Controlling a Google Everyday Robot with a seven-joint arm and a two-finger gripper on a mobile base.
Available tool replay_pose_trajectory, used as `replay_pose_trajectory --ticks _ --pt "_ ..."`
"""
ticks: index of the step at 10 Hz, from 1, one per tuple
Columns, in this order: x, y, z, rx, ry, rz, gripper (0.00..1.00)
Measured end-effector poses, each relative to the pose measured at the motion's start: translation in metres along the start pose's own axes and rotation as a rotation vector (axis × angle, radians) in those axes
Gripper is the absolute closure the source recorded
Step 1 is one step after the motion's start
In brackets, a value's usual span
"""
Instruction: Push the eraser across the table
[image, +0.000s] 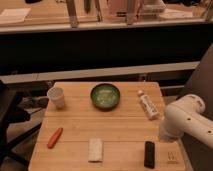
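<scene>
The eraser (149, 154) is a small flat black bar lying near the front right of the light wooden table (125, 127), its long side pointing front to back. My white arm (187, 119) comes in from the right edge. My gripper (163, 137) hangs below it over the table's front right corner, just to the right of the eraser and apart from it.
A whitish pad (95, 149) lies at front centre, an orange-red pen-like thing (55, 137) at front left. A white cup (56, 97), a green bowl (105, 96) and a white labelled tube (148, 105) stand along the back. A dark chair (10, 117) is at left.
</scene>
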Motion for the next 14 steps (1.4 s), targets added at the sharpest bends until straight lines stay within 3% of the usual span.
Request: replay_pose_trajectory --ticks 14 --pt "-0.01 0.016 0.069 -0.065 0.014 0.033 0.99"
